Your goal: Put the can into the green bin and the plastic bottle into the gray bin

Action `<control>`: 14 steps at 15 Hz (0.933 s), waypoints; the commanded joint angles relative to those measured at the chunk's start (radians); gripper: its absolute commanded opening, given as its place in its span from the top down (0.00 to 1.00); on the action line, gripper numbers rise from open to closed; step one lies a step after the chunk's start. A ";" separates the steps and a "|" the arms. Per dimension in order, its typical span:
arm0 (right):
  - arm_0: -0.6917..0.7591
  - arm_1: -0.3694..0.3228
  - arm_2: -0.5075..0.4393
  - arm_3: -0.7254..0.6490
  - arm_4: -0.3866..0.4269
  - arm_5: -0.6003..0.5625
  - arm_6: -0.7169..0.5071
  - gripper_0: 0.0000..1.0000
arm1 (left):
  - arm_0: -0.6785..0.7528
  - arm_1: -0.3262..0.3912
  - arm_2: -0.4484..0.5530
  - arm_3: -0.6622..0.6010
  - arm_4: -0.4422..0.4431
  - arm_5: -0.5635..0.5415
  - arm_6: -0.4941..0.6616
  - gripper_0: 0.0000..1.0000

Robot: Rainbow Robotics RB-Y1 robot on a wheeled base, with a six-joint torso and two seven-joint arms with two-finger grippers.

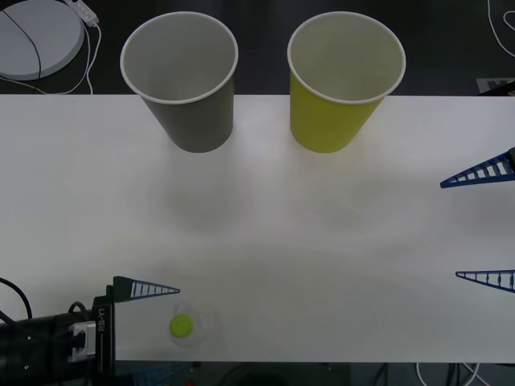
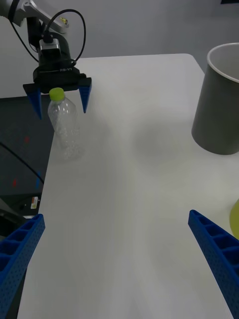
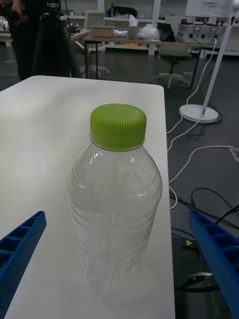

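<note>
Standing: one plastic bottle (image 1: 187, 326), near table edge, well apart from bins
Bins: two, gray bin (image 1: 183, 80) beside green bin (image 1: 342, 80)
Left gripper (image 1: 165, 322): released, straddling bottle
Right gripper (image 1: 483, 225): released, right of green bin

A white table (image 1: 322, 265) carries three things. The gray bin (image 1: 187, 88) and green bin (image 1: 338, 88) stand upright side by side at its far edge. The plastic bottle (image 1: 187, 326) stands upright at its near edge.

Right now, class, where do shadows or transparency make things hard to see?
Front view: the clear plastic bottle with lime-green cap almost vanishes against the white table; a faint shadow lies before the dark gray cup-shaped bin. Left wrist view: background soft.
</note>
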 commanded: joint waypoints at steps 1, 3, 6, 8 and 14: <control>0.000 0.000 0.000 0.000 0.000 0.000 0.000 0.00 | -0.008 -0.027 -0.006 0.000 -0.011 0.000 0.003 0.00; 0.000 0.000 0.000 0.000 0.000 0.000 0.000 0.00 | -0.016 -0.041 -0.009 0.000 -0.021 0.000 0.003 0.00; 0.000 0.000 0.000 0.000 0.000 0.000 0.000 0.00 | -0.030 -0.052 -0.029 0.000 -0.019 0.008 0.007 0.00; 0.000 0.000 0.000 0.000 0.000 0.000 0.000 0.00 | -0.037 -0.064 -0.039 0.000 -0.021 0.010 0.009 0.00; 0.000 0.000 0.000 0.000 0.000 0.000 0.000 0.00 | -0.048 -0.112 -0.037 0.000 -0.059 0.011 0.024 0.00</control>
